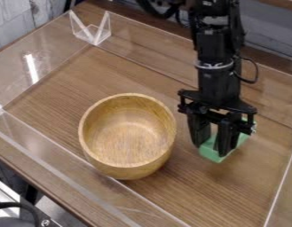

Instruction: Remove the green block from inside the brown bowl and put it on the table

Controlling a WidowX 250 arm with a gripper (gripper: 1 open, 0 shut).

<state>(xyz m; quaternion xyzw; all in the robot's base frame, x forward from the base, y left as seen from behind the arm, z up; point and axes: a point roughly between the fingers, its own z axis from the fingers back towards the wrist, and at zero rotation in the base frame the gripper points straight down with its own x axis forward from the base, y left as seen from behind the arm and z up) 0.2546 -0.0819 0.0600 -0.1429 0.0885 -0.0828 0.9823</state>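
The jaws pinch the green block point(217, 152) at centre right, low over the bench point(124, 80), just right of the empty brown bowl point(128, 135). Released off-level, the block could tip or roll towards the bowl's wall.

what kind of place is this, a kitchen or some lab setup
Likely a robot lab bench, not a kitchen: a wood-grain table fenced by clear acrylic walls, with only a brown bowl and the arm's hand gripping a green block.

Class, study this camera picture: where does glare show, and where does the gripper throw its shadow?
Camera view: pale glare streaks the clear acrylic walls; the shut gripper, clamping the green block, throws only a soft shadow on the table; the brown bowl looks evenly lit.
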